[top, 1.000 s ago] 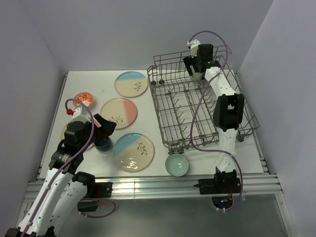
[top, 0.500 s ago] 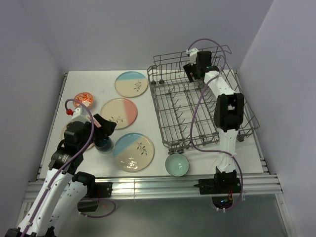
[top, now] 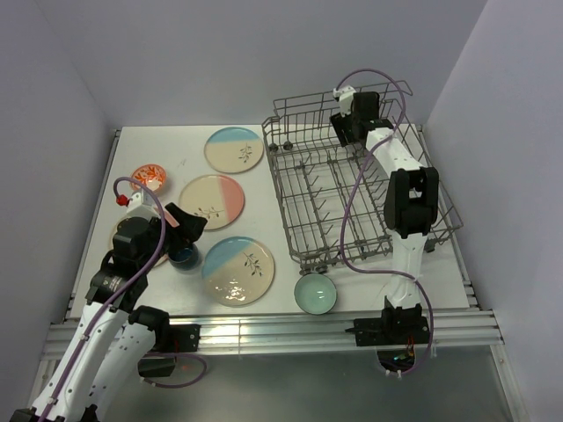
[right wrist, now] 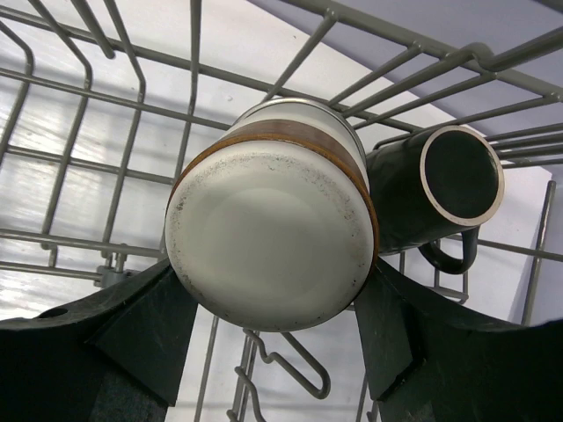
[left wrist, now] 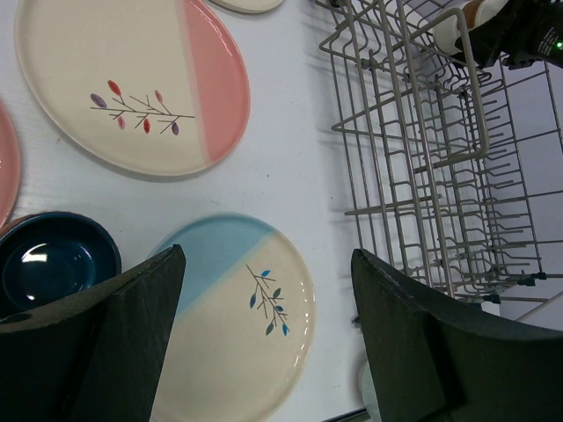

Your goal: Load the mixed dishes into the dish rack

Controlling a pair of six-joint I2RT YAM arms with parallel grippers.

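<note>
In the far corner of the dish rack (top: pixel 278 193), my right gripper (right wrist: pixel 268 286) is shut on a brown mug (right wrist: pixel 268 242). The mug's pale base faces the wrist camera, with a finger against each side. My left gripper (left wrist: pixel 268 264) hangs open over a blue-and-cream plate (left wrist: pixel 229 316), with a dark-blue mug (left wrist: pixel 53 264) just to its left. On the table lie another blue plate (top: pixel 234 149), a pink plate (top: pixel 211 200), an orange-red bowl (top: pixel 149 177) and a teal bowl (top: pixel 315 293). My left arm partly hides a fourth plate (top: pixel 114 236).
A dark mug (right wrist: pixel 435 198) lies on its side in the rack, touching the brown mug's right side. Upright tines and raised wire walls (right wrist: pixel 202 53) close in around my right gripper. The rack (left wrist: pixel 413 149) takes up the table's right half.
My right gripper's jaws have narrowed from wide open onto the brown mug, and its wrist has shifted slightly at the rack's far corner. The left arm has not moved.
</note>
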